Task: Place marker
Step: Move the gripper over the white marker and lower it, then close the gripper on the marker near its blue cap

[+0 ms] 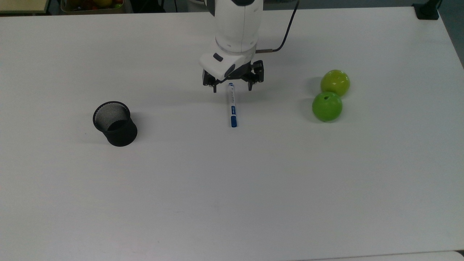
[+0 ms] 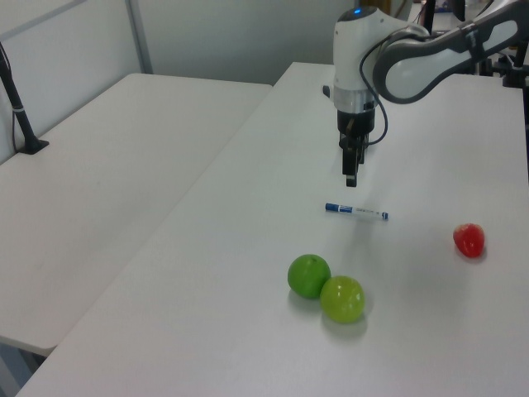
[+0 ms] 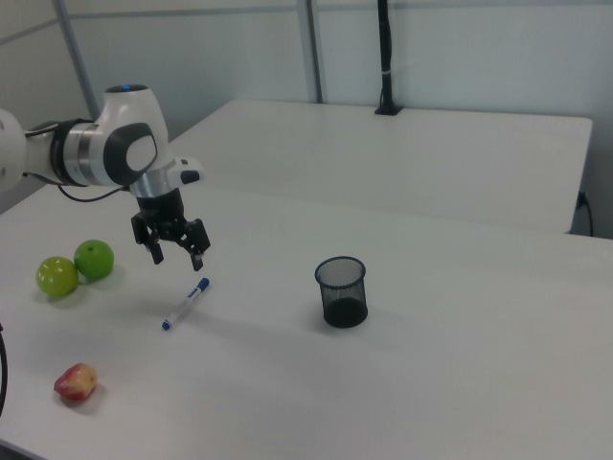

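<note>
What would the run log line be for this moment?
phase: approach | claw: open, above marker tail end | marker: flat on table, untouched | mesh cup: upright

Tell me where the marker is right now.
The marker lies flat on the white table near the top view's centre, between the black mesh cup and two green apples, below the open gripper.

top view: overhead | left view, right view: oblique, opposite sides | shared: table [image 1: 253, 203]
</note>
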Available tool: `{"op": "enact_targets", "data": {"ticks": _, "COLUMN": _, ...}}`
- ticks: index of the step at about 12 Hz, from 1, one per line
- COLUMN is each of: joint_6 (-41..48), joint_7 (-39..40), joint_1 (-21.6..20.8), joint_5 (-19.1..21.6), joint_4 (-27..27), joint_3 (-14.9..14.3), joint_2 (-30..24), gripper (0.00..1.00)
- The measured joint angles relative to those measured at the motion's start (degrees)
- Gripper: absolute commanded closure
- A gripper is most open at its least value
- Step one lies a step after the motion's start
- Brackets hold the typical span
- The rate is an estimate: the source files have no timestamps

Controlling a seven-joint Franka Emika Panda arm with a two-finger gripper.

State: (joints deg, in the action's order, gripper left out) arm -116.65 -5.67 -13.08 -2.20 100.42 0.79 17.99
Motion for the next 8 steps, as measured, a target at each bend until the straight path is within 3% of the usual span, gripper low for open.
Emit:
{"op": "enact_targets", "data": {"ticks": 6, "joint_6": -5.1, "joint_7": 0.0, "joint_1": 0.0, "joint_5": -0.3, "joint_4": 0.0, "joint_3": 0.0, "joint_2": 5.5, "gripper": 0.04}}
{"op": "enact_targets", "data": {"ticks": 8, "joint_6": -7.8, "joint_7": -0.7, "joint_1": 0.1, "joint_5": -0.4, "joint_4": 0.0, "joint_3": 0.0, "joint_2": 7.1, "gripper": 0.2}}
